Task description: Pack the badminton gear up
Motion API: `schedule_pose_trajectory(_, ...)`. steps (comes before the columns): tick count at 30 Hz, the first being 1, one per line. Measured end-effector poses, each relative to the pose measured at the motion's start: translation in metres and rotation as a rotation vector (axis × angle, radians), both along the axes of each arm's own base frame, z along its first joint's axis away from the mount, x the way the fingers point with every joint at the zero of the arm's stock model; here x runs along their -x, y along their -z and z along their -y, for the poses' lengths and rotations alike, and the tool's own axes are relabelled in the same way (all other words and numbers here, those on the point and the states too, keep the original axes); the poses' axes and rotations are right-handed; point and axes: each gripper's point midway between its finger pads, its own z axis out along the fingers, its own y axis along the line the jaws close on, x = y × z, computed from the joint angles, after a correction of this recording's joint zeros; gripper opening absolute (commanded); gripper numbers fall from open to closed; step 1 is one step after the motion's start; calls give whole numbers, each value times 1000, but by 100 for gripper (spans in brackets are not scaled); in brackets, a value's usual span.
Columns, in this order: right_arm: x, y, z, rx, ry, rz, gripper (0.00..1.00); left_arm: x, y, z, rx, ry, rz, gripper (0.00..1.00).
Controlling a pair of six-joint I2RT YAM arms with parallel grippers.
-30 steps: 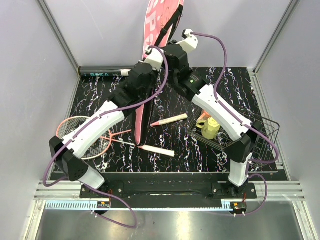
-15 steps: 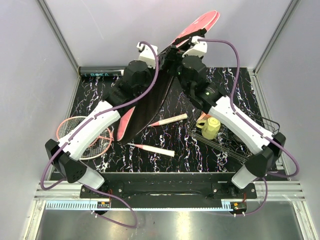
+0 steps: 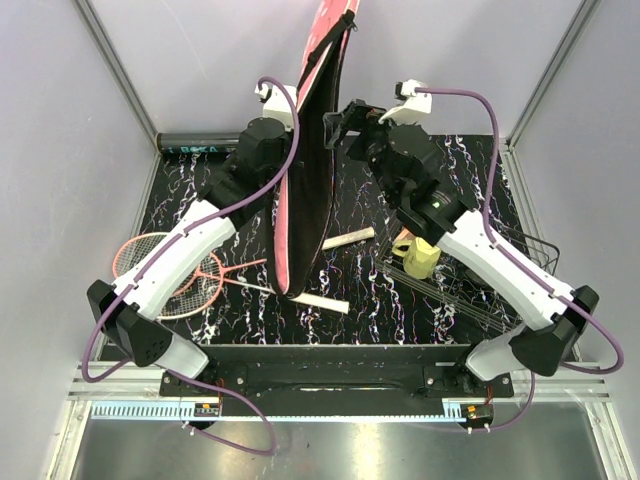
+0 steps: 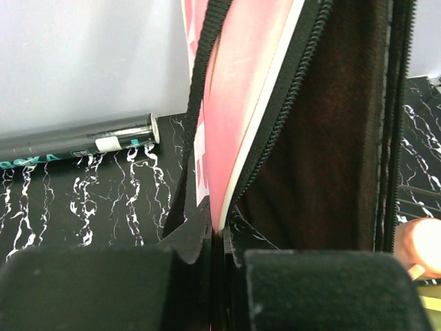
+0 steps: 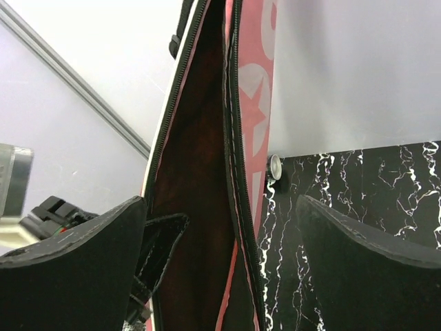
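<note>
Swung back up from its lean a moment ago, the pink racquet cover now stands near upright, and the right hand has popped open. Left arm reaches past the right end of the black tube, left hand pinching the cover's zip edge. Cover's low end rests on the bench right of the tube, long axis pointing up. Right hand, further right, is spread wide around the open mouth.

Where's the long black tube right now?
In the top view the long black tube lies along the far edge of the table, against the back wall on the left side, just left of the upright pink racquet cover.
</note>
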Motion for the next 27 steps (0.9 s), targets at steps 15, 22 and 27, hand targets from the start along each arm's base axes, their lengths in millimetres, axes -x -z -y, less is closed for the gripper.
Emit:
schedule_pose_trajectory(15, -52, 67, -51, 240, -26, -28, 17, 21, -8, -4, 75, 36, -7, 0)
schedule_pose_trajectory(22, -47, 47, -57, 196, -75, 25, 0, 15, -7, -13, 119, 4, -36, 23)
schedule_pose_trajectory(27, -41, 41, -63, 150, -127, 27, 0, -7, -14, -30, 169, -33, -46, 33)
